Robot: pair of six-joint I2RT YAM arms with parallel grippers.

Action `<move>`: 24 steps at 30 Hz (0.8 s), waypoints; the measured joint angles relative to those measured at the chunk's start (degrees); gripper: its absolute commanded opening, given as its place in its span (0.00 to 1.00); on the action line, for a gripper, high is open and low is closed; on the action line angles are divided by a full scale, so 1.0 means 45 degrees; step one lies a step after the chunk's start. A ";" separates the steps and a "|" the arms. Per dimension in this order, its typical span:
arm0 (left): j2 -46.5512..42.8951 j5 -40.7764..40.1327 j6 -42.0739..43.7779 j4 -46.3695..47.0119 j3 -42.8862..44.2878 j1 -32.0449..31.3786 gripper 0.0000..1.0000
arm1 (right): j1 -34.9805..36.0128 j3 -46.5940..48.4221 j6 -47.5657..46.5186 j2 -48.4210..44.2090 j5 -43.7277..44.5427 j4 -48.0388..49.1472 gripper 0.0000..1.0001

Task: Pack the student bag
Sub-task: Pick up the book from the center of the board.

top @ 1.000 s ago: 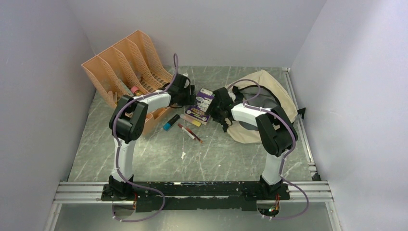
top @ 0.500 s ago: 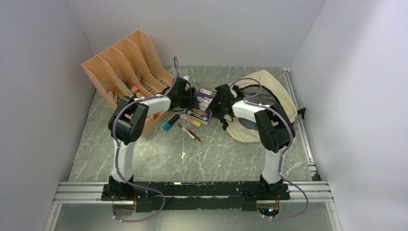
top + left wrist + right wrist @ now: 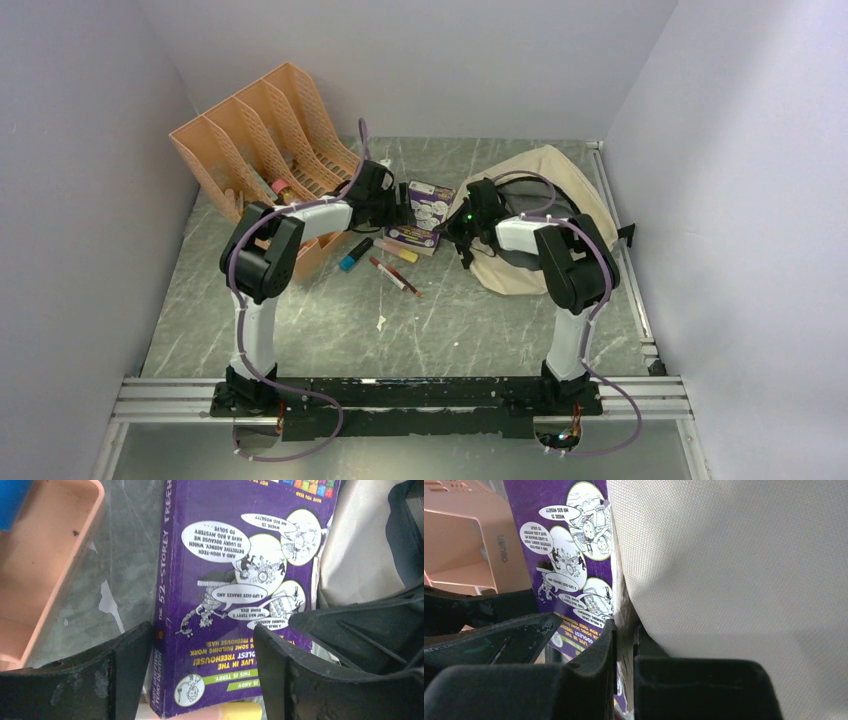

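Note:
A purple paperback book (image 3: 426, 210) sits between the two grippers, its right side against the student bag (image 3: 560, 190), a soft cream backpack with a dark opening. My right gripper (image 3: 457, 224) is shut on the book's page edge; in the right wrist view the fingers (image 3: 594, 655) pinch the pages beside the purple cover (image 3: 574, 555), with the bag's fabric (image 3: 734, 570) close on the right. My left gripper (image 3: 398, 212) is open. Its fingers (image 3: 125, 660) stand on either side of the book's (image 3: 235, 555) near corner. The bag (image 3: 350, 555) lies beyond.
An orange file organizer (image 3: 265, 130) stands at the back left, holding a few items. A blue-capped marker (image 3: 354, 255), a red pen (image 3: 395, 275) and a pink-and-yellow marker (image 3: 235, 711) lie by the book. A white scrap (image 3: 381, 322) lies on the table.
My right gripper has closed on the book's edge. The book has hardly moved. My left gripper's jaws have widened slightly.

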 measured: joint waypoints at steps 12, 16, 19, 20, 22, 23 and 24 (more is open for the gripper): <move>-0.0233 0.1200 -0.0457 0.0189 -0.0466 0.0267 0.80 | -0.1161 -0.1836 0.1287 0.0544 -0.2637 0.3818 0.00; -0.0262 0.1778 -0.0840 0.0525 -0.0704 0.0510 0.80 | -0.1467 -0.2200 0.1647 0.0714 -0.3249 0.4677 0.00; -0.0277 0.2327 -0.1112 0.0947 -0.0947 0.0699 0.79 | -0.1613 -0.2341 0.1773 0.0797 -0.3546 0.5032 0.00; -0.0277 0.2516 -0.1180 0.1088 -0.1025 0.0733 0.79 | -0.1637 -0.2356 0.1802 0.0831 -0.3619 0.5100 0.00; -0.0277 0.2919 -0.1370 0.1447 -0.1234 0.0816 0.78 | -0.1685 -0.2390 0.1870 0.0889 -0.3740 0.5236 0.00; -0.0277 0.3546 -0.1661 0.1928 -0.1520 0.0865 0.77 | -0.1729 -0.2414 0.1933 0.0962 -0.3881 0.5391 0.00; -0.0277 0.3570 -0.1681 0.1953 -0.1530 0.0865 0.77 | -0.1729 -0.2419 0.1938 0.0962 -0.3891 0.5401 0.00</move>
